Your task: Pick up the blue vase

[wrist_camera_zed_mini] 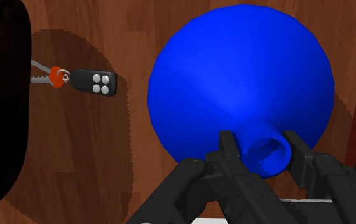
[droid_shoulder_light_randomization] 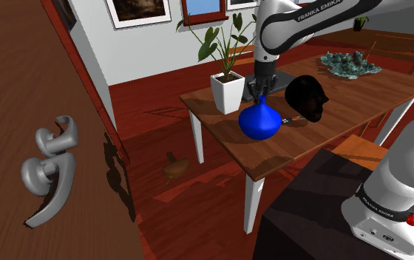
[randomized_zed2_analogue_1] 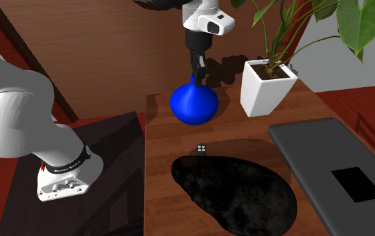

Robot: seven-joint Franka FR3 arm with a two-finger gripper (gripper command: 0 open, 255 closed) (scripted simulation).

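A round blue vase (droid_shoulder_light_randomization: 259, 122) (randomized_zed2_analogue_1: 193, 104) (wrist_camera_zed_mini: 234, 83) with a short narrow neck stands on the wooden table (droid_shoulder_light_randomization: 279, 156) near its edge. My gripper (droid_shoulder_light_randomization: 256, 94) (randomized_zed2_analogue_1: 196, 75) (wrist_camera_zed_mini: 264, 149) comes straight down over it. Both black fingers press against the neck from either side, just below the open mouth, so the gripper is shut on the vase. I cannot tell whether the vase's base still touches the tabletop.
A white planter (droid_shoulder_light_randomization: 228, 92) (randomized_zed2_analogue_1: 266, 88) with a leafy plant stands close beside the vase. A black rounded object (droid_shoulder_light_randomization: 307, 97) (randomized_zed2_analogue_1: 236, 191), a key fob (wrist_camera_zed_mini: 94, 81) (randomized_zed2_analogue_1: 202, 149) and a dark flat slab (randomized_zed2_analogue_1: 333, 167) lie nearby. A wooden door (droid_shoulder_light_randomization: 43, 133) fills the shoulder view's left.
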